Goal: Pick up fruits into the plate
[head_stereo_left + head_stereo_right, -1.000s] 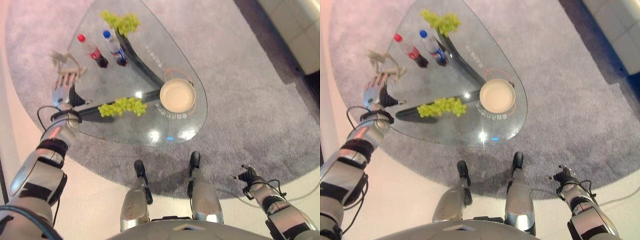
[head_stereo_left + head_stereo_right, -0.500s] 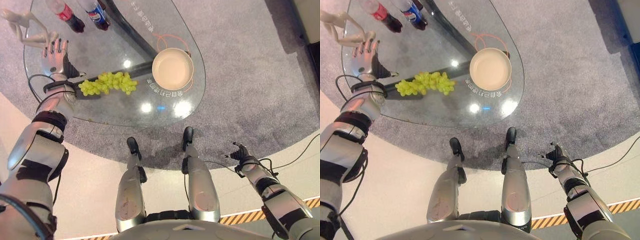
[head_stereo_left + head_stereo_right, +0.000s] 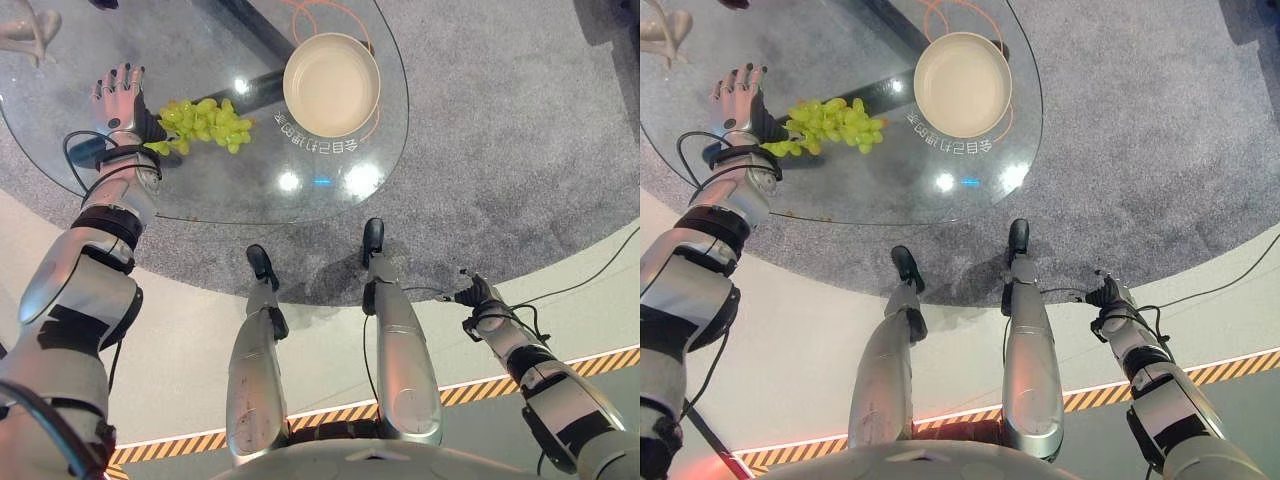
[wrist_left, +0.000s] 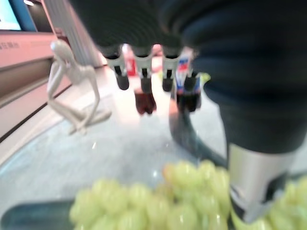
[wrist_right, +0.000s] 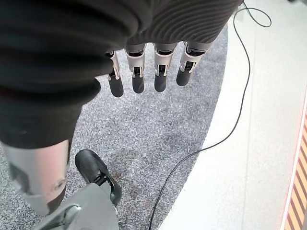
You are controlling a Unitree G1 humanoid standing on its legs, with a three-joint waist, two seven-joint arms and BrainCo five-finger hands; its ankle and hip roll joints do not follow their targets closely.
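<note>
A bunch of green grapes (image 3: 205, 122) lies on the glass table (image 3: 200, 190), left of the empty cream plate (image 3: 332, 85). My left hand (image 3: 120, 95) hovers at the bunch's left end, fingers straight and open. In the left wrist view the grapes (image 4: 158, 201) lie just below the palm, the thumb (image 4: 254, 182) reaching down beside them and the fingers (image 4: 144, 72) stretched out above the glass. My right hand (image 3: 478, 295) hangs low at the right over the carpet edge, with its fingers (image 5: 139, 76) straight and holding nothing.
A white figurine (image 4: 76, 86) and two bottles (image 4: 144, 96) stand on the glass beyond the grapes; the figurine (image 3: 20, 25) sits at the table's far left. A dark beam (image 3: 250, 92) runs under the glass. Grey carpet (image 3: 500, 130) surrounds the table.
The camera has tilted down, so the whole table has slid up the picture. My left hand has closed in on the grapes' left end. The right hand stays low.
</note>
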